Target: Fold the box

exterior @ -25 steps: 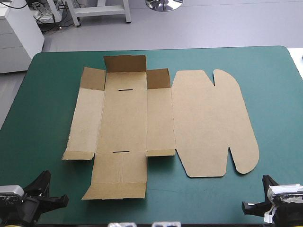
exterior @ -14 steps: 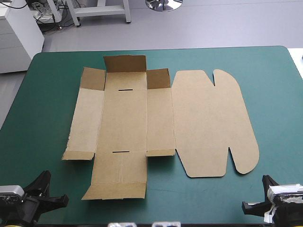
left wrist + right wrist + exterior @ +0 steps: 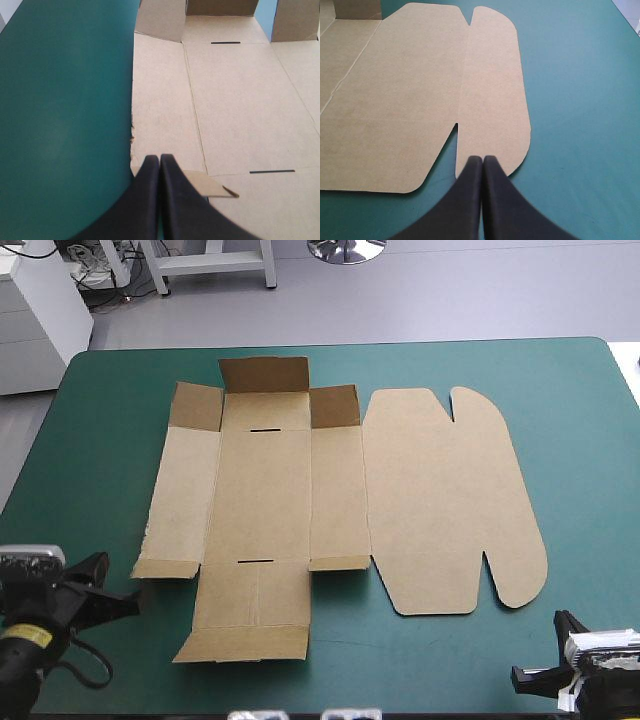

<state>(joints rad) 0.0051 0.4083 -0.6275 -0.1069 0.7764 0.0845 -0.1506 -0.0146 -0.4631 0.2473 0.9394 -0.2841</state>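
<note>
- Table (image 3: 90,470), under its teal-green cover, fills my high view, unchanged from just before.
- Brown box (image 3: 290,490) lies unfolded across the table's middle, exactly where it lay earlier. Its far flaps are tilted up, and its rounded lid panel (image 3: 445,500) is spread flat toward the right.
- Left gripper (image 3: 159,159), its black fingers pressed together into one point and holding nothing, has advanced from the table's near left corner. Its tip is now near the box's small near-left corner flap (image 3: 210,184); I cannot tell if they touch.
- Right gripper (image 3: 482,160), likewise closed and empty, has not moved. It points at the lid panel's near rounded lobe from the near right corner.
</note>
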